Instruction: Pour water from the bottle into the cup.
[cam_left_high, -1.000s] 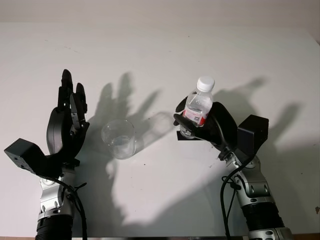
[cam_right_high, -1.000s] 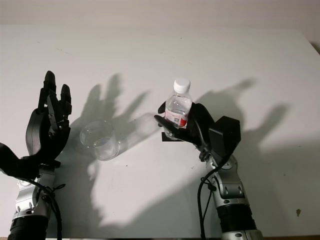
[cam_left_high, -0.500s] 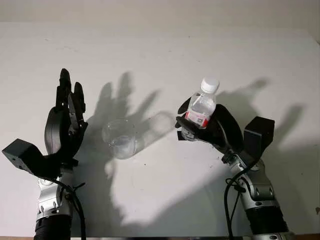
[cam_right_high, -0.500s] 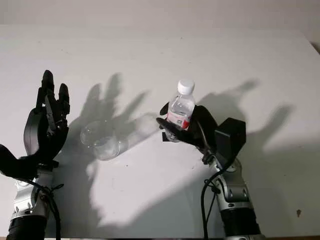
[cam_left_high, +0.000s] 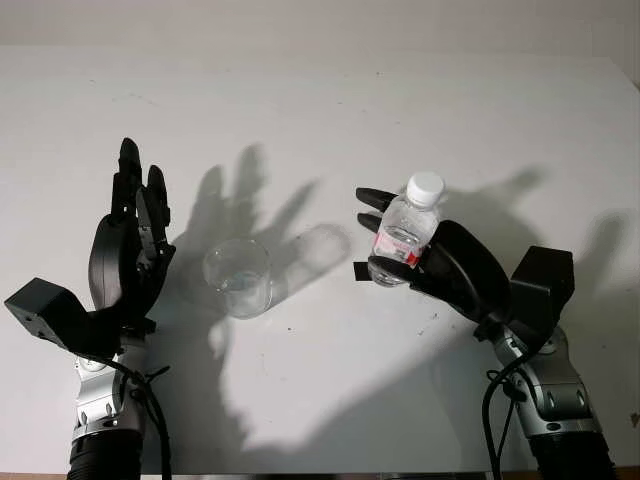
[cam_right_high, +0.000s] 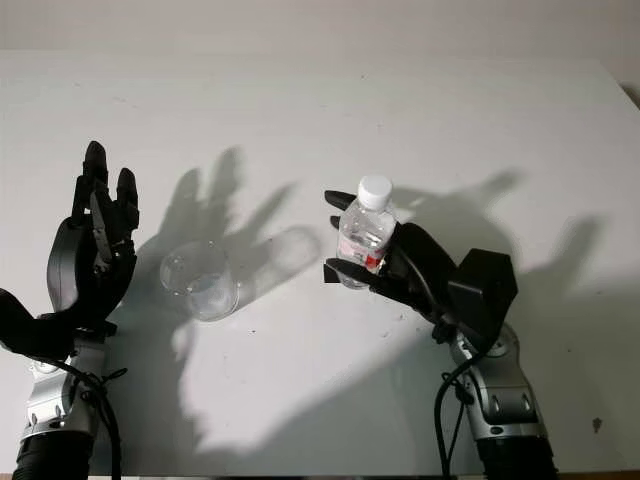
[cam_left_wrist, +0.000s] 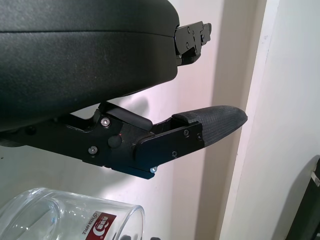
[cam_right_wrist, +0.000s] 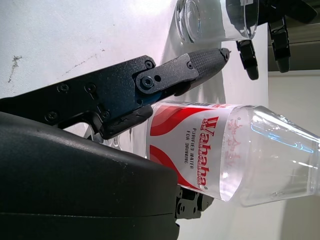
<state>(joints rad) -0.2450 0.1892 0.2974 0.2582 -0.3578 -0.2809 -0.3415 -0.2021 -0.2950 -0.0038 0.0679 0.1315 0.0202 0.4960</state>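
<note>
Right of cup (cam_left_high: 238, 277), right hand (cam_left_high: 440, 262) opening around bottle (cam_left_high: 404, 232)

A white table (cam_left_high: 320, 110) bears dark shadows and perhaps faint scuffs.

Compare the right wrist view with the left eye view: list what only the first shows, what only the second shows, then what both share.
Only the right wrist view: the print on the bottle's red and white label, close up.

Only the left eye view: the bottle's white cap, still on; the open left hand raised beside the cup; both forearms; the hands' shadows on the white table.

Both: the right hand opening around the bottle, and the clear cup standing on the table.
</note>
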